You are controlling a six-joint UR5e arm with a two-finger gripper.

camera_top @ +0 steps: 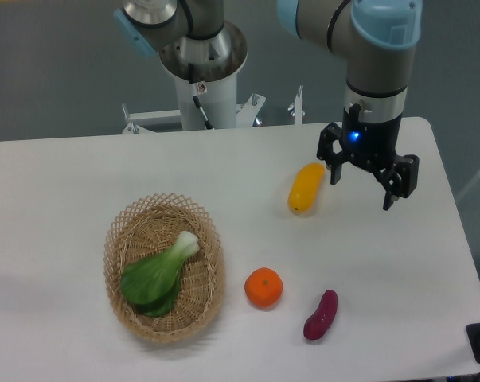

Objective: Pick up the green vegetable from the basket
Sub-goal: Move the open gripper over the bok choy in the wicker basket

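The green vegetable lay inside the basket at near left. Right of it sat an orange fruit, a purple sweet potato, and farther back a yellow vegetable. The gripper hovered far right, jaws spread, holding nothing.

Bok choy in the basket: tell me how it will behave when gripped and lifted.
The bok choy leaves look thin, so they will probably flop and crush. Its pale stem looks thicker, likely the firmer hold. It lies loose in the basket, so probably lifts free.
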